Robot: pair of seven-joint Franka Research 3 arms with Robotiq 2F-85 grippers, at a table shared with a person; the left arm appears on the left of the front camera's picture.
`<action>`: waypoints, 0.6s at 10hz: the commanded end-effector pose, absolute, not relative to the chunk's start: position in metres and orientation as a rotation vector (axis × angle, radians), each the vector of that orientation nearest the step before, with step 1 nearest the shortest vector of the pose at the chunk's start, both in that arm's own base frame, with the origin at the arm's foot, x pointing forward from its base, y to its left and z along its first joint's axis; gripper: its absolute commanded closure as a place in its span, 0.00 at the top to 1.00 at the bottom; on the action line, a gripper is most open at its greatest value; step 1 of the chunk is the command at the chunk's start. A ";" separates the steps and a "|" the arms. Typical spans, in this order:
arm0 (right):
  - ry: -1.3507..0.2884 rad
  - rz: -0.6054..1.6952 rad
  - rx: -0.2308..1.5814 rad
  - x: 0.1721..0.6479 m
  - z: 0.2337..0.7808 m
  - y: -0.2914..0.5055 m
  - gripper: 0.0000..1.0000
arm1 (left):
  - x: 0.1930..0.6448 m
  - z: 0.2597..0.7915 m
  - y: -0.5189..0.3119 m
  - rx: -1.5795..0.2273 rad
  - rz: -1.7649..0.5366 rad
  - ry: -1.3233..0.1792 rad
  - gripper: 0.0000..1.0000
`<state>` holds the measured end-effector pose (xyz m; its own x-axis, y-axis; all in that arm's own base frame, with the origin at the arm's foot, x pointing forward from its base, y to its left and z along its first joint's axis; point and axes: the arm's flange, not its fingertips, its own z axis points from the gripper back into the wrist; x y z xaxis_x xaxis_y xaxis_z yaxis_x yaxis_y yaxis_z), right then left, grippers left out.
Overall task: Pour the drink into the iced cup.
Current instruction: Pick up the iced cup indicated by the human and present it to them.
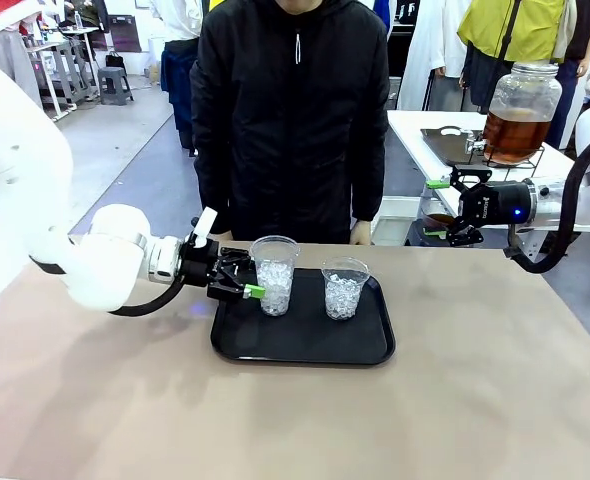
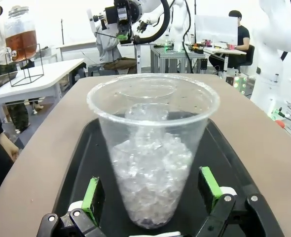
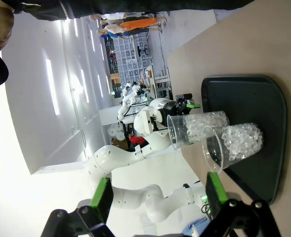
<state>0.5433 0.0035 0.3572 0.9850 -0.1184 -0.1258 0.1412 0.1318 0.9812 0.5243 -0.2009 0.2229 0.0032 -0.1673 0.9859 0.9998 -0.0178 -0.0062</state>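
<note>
Your tan table [image 1: 475, 400] is carrying a black plastic tray [image 1: 305, 345]. The amber drink [image 1: 513, 135] is sitting in a round clear glass dispenser jar [image 1: 525, 85] on the white side table, far right. Your left gripper [image 1: 247, 275] is standing wide around the taller clear plastic iced cup [image 1: 274, 272]. Your right gripper [image 1: 437, 208] is hovering wide and empty.

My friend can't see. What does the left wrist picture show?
A clear plastic cup of ice stands on a black tray, between the open fingers of the left tool. Far behind stands a jar of brown drink.
</note>
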 end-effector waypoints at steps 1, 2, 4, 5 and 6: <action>0.008 -0.192 1.418 0.543 0.359 0.004 1.00 | 0.507 0.230 -0.207 -1.099 -1.279 -1.128 1.00; 0.008 -0.192 1.418 0.543 0.359 0.004 1.00 | 0.505 0.230 -0.210 -1.092 -1.285 -1.149 1.00; 0.008 -0.192 1.418 0.543 0.359 0.004 1.00 | 0.509 0.228 -0.214 -1.078 -1.280 -1.181 1.00; 0.008 -0.192 1.418 0.543 0.359 0.004 1.00 | 0.512 0.226 -0.217 -1.070 -1.281 -1.191 1.00; 0.008 -0.192 1.418 0.543 0.359 0.004 1.00 | 0.515 0.226 -0.221 -1.067 -1.283 -1.209 1.00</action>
<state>0.5433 0.0035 0.3572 0.9850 -0.1184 -0.1258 0.1412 0.1318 0.9812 0.5146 -0.2134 0.2298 -0.0377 -0.1211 0.9919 0.9991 0.0137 0.0397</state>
